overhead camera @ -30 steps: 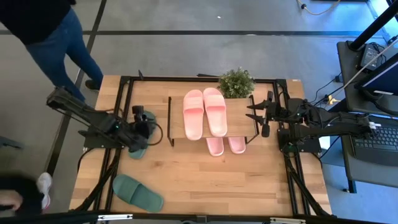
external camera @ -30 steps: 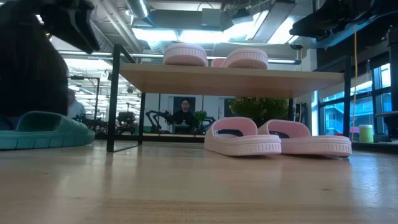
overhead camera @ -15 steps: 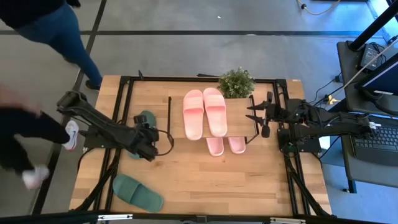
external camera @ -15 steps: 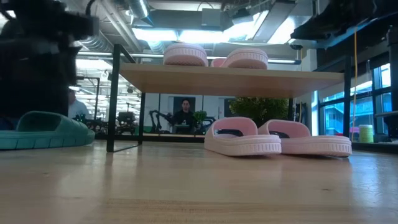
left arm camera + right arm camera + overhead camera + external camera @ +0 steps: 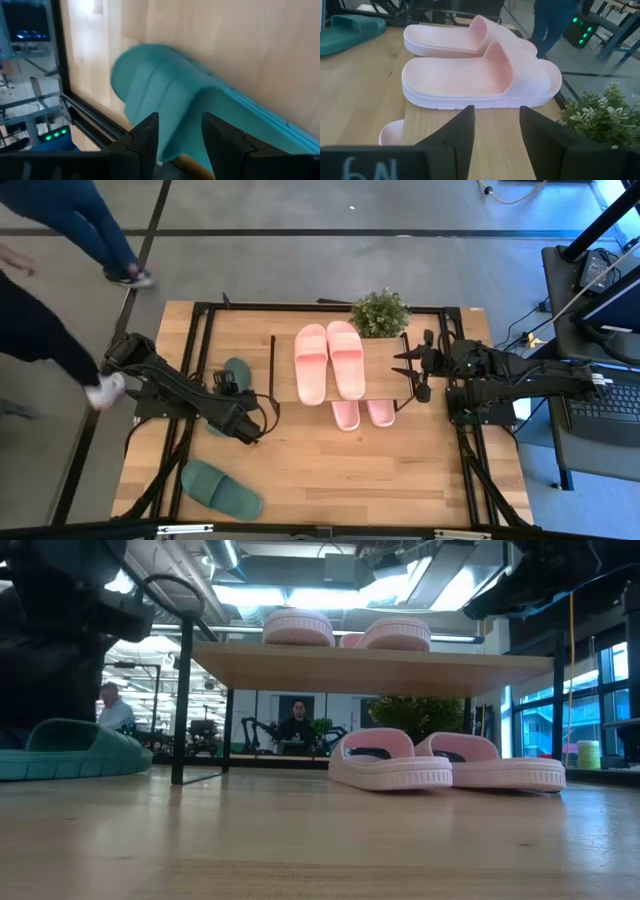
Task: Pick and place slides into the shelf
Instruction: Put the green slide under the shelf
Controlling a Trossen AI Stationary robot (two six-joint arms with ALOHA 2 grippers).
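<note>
One pink pair of slides [image 5: 328,362] lies soles down on the shelf's top board [image 5: 388,375]. A second pink pair [image 5: 362,414] sits on the table under the shelf. One dark green slide [image 5: 236,370] lies at the table's left, partly under my left arm, and another [image 5: 221,490] lies near the front left. My left gripper [image 5: 248,432] hangs open over the first of these two, tipped downward. In the left wrist view a green slide [image 5: 165,95] lies just beyond its fingers, apart from them; it is the one partly under my left arm. My right gripper [image 5: 412,370] waits open at the shelf's right end.
A potted plant [image 5: 380,312] stands at the shelf's far right corner. Black frame rails [image 5: 205,350] run along the table's sides. People walk on the floor beyond the left edge [image 5: 40,330]. Bare wood [image 5: 360,470] spreads across the near middle.
My left gripper has moved over the far-left green slide toward the table's near edge and a little left. It has sunk lower and tipped to point more steeply down. The slides have kept their places. The people at the left have walked on.
</note>
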